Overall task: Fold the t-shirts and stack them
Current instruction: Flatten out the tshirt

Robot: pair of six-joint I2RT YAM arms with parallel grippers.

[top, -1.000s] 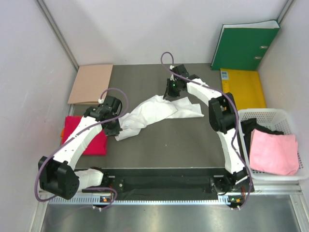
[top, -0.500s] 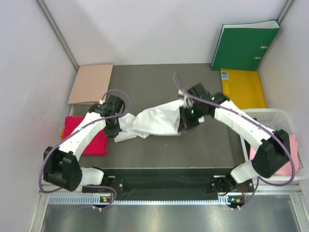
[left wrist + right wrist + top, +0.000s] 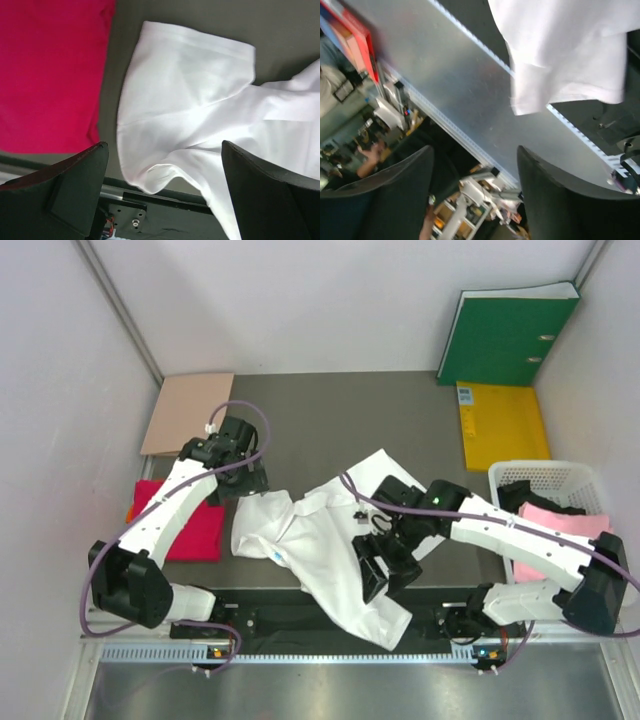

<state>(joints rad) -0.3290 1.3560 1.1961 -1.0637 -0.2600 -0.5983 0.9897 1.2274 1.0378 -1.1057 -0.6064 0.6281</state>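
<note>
The white t-shirt [image 3: 325,550] lies spread out slantwise on the dark table, one sleeve hanging over the near edge, its small blue neck label [image 3: 272,553] showing. My left gripper [image 3: 248,483] hovers open just beyond the shirt's left sleeve [image 3: 190,85], with nothing between its fingers [image 3: 80,185]. Over the other sleeve my right gripper [image 3: 380,570] stands open and empty; in its wrist view that sleeve [image 3: 565,55] hangs above the metal ledge. The folded red t-shirt [image 3: 185,520] lies at the left. The pink t-shirt [image 3: 565,552] rests in the basket.
A white basket [image 3: 545,478] stands at the right edge with a dark cloth [image 3: 525,502] in it. A green binder [image 3: 505,335] and a yellow folder [image 3: 500,425] are at the back right. A tan cardboard sheet [image 3: 185,412] lies back left.
Both grippers have opened and let go of the white t-shirt. The right arm swung from the back to the near edge, and the shirt went from a bunched strip to lying spread out.
</note>
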